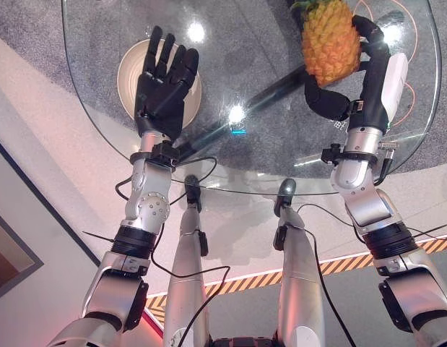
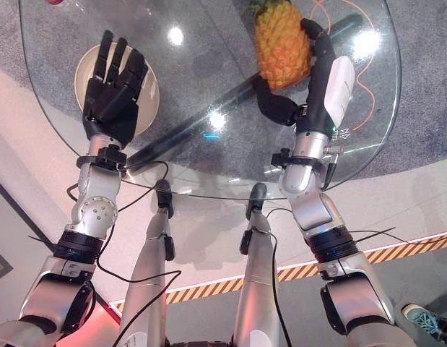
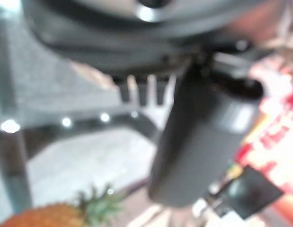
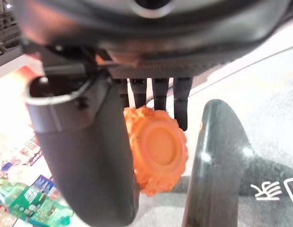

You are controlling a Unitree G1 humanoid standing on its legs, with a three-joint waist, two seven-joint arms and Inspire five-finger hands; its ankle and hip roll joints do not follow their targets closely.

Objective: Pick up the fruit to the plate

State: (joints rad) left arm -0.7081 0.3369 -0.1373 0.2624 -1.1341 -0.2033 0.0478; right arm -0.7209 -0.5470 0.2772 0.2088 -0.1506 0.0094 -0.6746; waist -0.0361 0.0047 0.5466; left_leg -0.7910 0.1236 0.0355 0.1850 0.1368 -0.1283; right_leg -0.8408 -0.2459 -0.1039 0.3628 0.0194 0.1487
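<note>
Plate [image 1: 128, 66] first, at your far left on the round glass table [image 1: 252, 155]: it sits pale and shallow under the left hand [image 1: 164, 78], which hovers flat above it with fingers straight and spread wide, holding nothing. Keep in mind that this hand covers most of the landing spot, so you will likely need to draw it aside before anything arrives.

Moving right across the glass, you pass bright light reflections and bare tabletop, well apart from the plate.

At your right, the pineapple [image 1: 328, 40] is in the right hand [image 1: 367, 79], with the fingers curled round its far side and the thumb pressed against its near side. The right wrist view shows the flat orange base of the fruit [image 4: 158, 146] sitting between thumb and fingers, so the hold is around the body, low down. Whether the fruit rests on the glass or is lifted clear, you cannot tell.

Expect 1 stiff, knobbly body that gives good purchase, probably a light plastic model judging by its moulded base. Its height makes it top-heavy, so hold it round the middle, never by the leafy crown, and carry it upright.
</note>
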